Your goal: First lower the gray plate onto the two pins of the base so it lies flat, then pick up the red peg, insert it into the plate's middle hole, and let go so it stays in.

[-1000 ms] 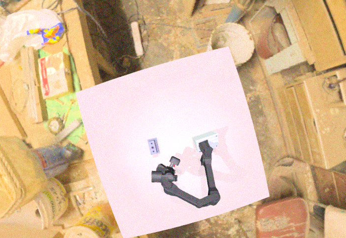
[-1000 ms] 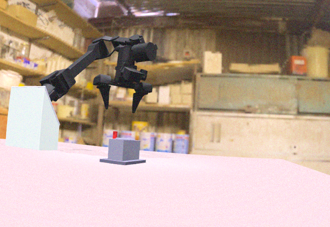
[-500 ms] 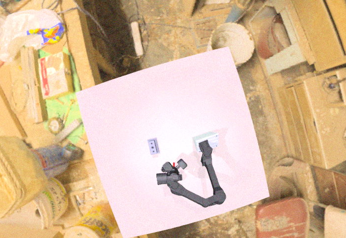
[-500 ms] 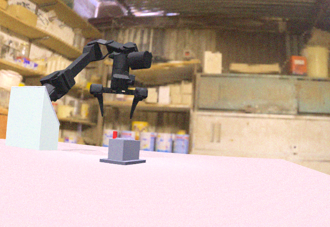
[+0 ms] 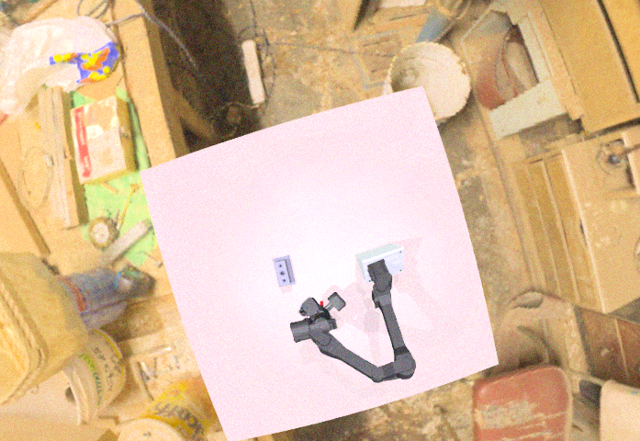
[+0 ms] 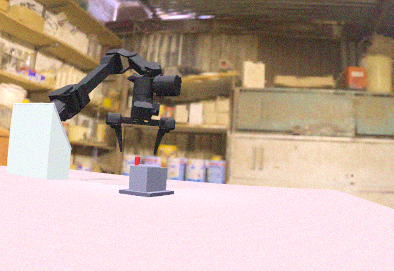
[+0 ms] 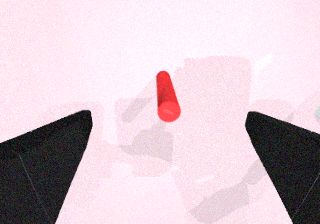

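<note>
The red peg (image 5: pixel 321 303) (image 6: pixel 137 160) (image 7: pixel 168 109) stands upright on the table. My gripper (image 5: pixel 322 305) (image 6: pixel 138 152) (image 7: pixel 171 118) is open and empty, pointing down, with its fingertips above and on either side of the peg. In the wrist view, the peg shows centrally between the fingers and touches neither. The gray base (image 6: pixel 147 179) stands apart from the peg. The gray plate (image 5: pixel 281 269) lies on top of it and looks level, though the thin gap beneath is too small to judge. The plate's middle hole looks dark and empty. The pins are too small to make out clearly.
The arm's pale green mount (image 5: pixel 375 254) (image 6: pixel 30 140) stands on the pink table (image 5: pixel 258 182) (image 6: pixel 236 230), to the right of the peg in the top view. The base stands on the peg's other side. Shelves and cabinets appear in the background.
</note>
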